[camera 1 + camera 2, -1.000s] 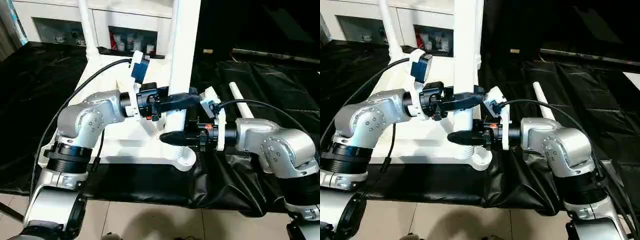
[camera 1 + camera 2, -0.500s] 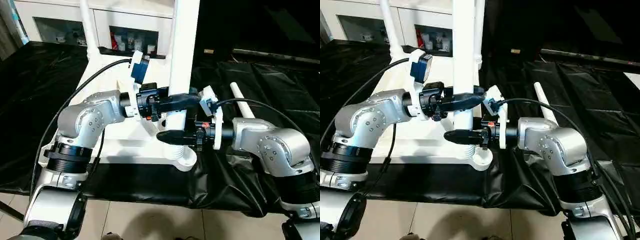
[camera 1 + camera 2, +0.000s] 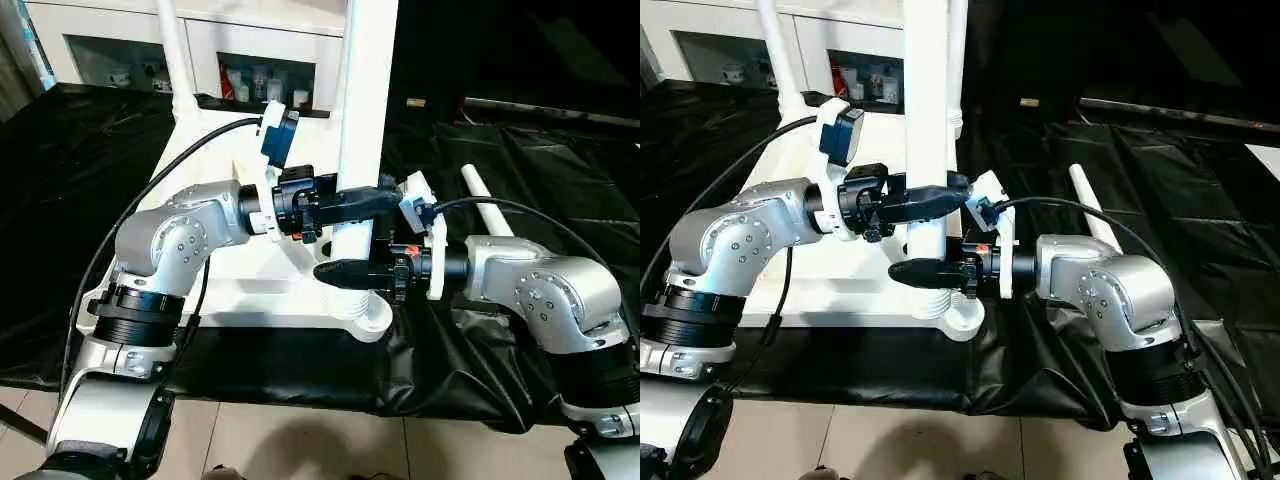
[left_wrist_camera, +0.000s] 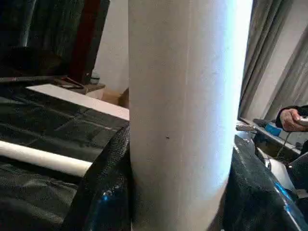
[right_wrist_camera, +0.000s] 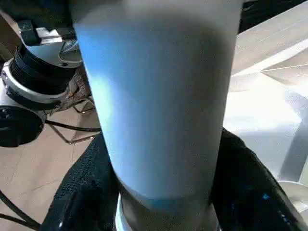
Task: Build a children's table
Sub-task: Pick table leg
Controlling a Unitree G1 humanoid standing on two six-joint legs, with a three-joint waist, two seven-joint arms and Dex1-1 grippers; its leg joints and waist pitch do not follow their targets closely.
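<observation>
The children's table top (image 3: 250,292) lies upside down on the black cover. A white tapered leg (image 3: 365,120) stands upright in its near right corner socket (image 3: 372,318). My left gripper (image 3: 378,200) is shut on this leg at mid height, with a black finger (image 4: 103,192) on either side of the tube (image 4: 178,120). Just above the socket, my right gripper (image 3: 340,272) is shut on the same leg (image 5: 159,106), a finger (image 5: 82,197) hugging each side. Another leg (image 3: 172,50) stands at the far left corner, and a further one (image 3: 958,60) rises behind the held leg.
A loose white leg (image 3: 486,206) lies on the black cover behind my right arm. A white cabinet (image 3: 250,50) with shelves stands beyond the table. A person's hand (image 4: 291,118) holds something at the edge of the left wrist view. Tiled floor (image 3: 300,440) runs below the table's near edge.
My right arm has edged a little to the left, its gripper staying around the leg's base. The left arm and the leg have not moved.
</observation>
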